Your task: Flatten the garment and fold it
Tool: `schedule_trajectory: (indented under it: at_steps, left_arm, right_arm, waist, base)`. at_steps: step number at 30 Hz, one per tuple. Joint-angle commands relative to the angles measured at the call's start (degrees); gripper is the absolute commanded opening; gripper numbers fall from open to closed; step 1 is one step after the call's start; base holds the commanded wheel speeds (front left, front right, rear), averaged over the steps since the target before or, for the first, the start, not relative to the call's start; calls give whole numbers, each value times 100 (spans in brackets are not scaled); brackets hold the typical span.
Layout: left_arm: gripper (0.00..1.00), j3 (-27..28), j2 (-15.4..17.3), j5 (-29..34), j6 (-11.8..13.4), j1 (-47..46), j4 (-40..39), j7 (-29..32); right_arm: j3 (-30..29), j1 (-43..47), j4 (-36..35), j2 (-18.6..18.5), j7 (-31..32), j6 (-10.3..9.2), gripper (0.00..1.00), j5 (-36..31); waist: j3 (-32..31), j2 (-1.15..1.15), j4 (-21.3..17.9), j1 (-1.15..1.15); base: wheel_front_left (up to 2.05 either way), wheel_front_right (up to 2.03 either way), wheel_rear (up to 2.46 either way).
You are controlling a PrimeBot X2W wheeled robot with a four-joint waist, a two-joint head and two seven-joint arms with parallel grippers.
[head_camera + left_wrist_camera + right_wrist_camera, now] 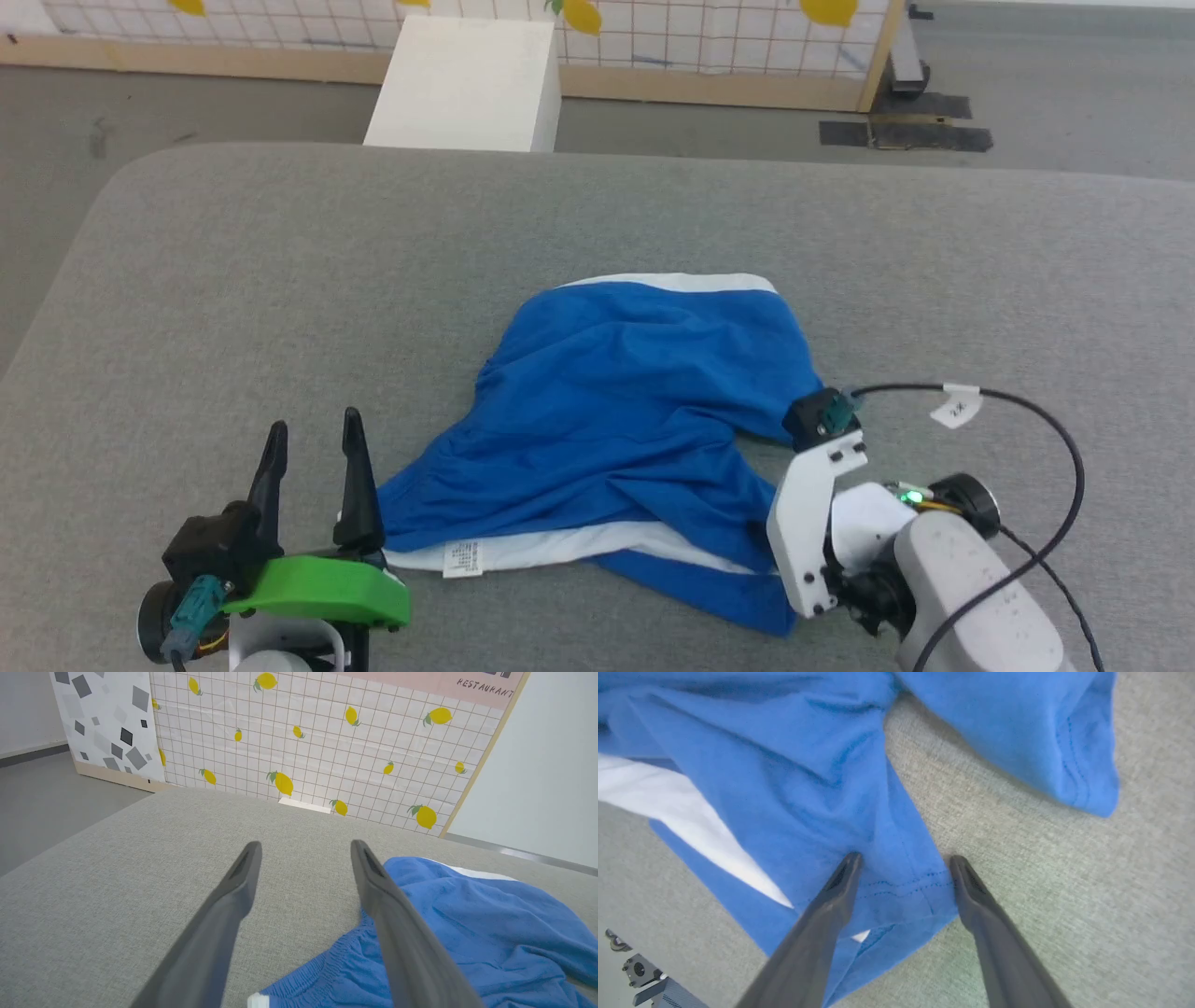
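The royal-blue garment [616,401] lies crumpled in the middle of the grey padded table [280,280], with white trim along its far edge and a white stripe and small care tag [462,558] at its near edge. My left gripper [313,434] stands open just left of the elastic waistband, holding nothing; in the left wrist view its fingertips [252,851] are over bare table beside the garment [467,933]. My right gripper [903,861] is open, pointing down, its fingers straddling the stitched hem corner of one leg of the garment [784,788]. In the head view the right wrist [822,504] hides those fingers.
A white box [467,84] stands on the floor beyond the table's far edge. A lemon-print panel wall [327,742] runs behind it. A black cable [1046,439] loops over the table by my right arm. Bare table stretches left of and beyond the garment.
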Motion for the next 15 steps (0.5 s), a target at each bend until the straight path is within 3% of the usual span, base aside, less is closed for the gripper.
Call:
schedule_trajectory:
  at_steps: [1,7,15]
  left_arm:
    - [100,40,-48,79,-53,-107,24,-26]
    - [100,133,-169,152,-216,-239,127,-26]
    - [100,110,-298,211,-428,-467,229,-27]
  right_arm:
    - [79,-97,130,-28,91,-8,0,125]
    - [98,-650,189,-516,170,-8,0,402]
    - [-315,-2080,569,-1041,-205,-8,0,76]
  waist:
    - [126,0,131,0]
    - [242,0,286,0]
    - [504,0,547,0]
  base:
    - [0,0,0]
    - [0,0,0]
    - [0,0,0]
